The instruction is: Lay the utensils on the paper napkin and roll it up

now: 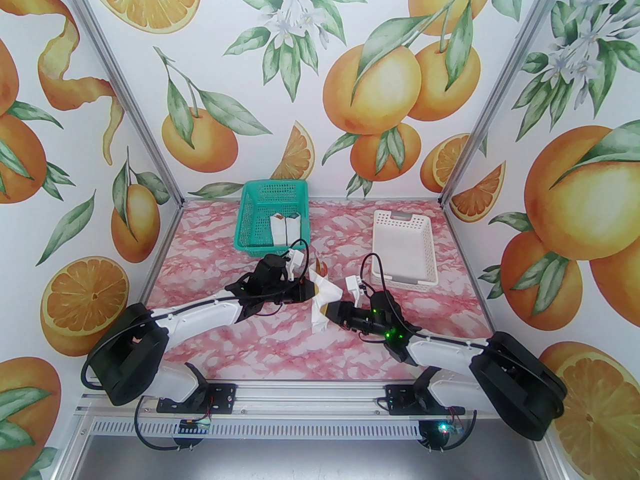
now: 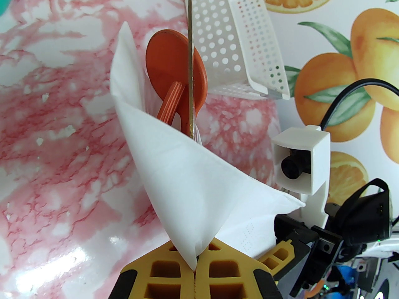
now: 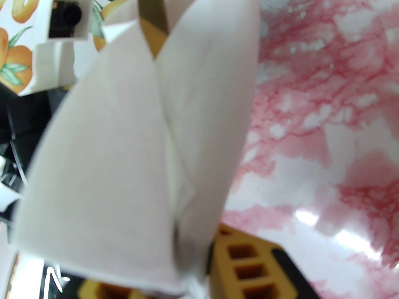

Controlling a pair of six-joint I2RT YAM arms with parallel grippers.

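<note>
The paper napkin (image 1: 326, 295) is lifted off the table, folded over the utensils, between my two grippers at mid-table. My left gripper (image 1: 311, 290) is shut on one napkin corner; in the left wrist view its yellow fingers (image 2: 218, 272) pinch the white paper napkin (image 2: 180, 173). Out of the fold stick the orange spoon (image 2: 170, 61), an orange ridged handle (image 2: 170, 104) and the knife (image 2: 190, 73), seen edge-on. My right gripper (image 1: 334, 310) holds the other side; its view shows the blurred napkin (image 3: 124, 151), the olive-brown knife (image 3: 152, 20) and a yellow finger (image 3: 246, 260).
A green basket (image 1: 255, 208) at the back left holds two white wrapped bundles (image 1: 286, 229). A white perforated basket (image 1: 402, 250) stands at the back right, close behind the right arm. Pink marbled tabletop (image 1: 280, 343) lies in front of the grippers.
</note>
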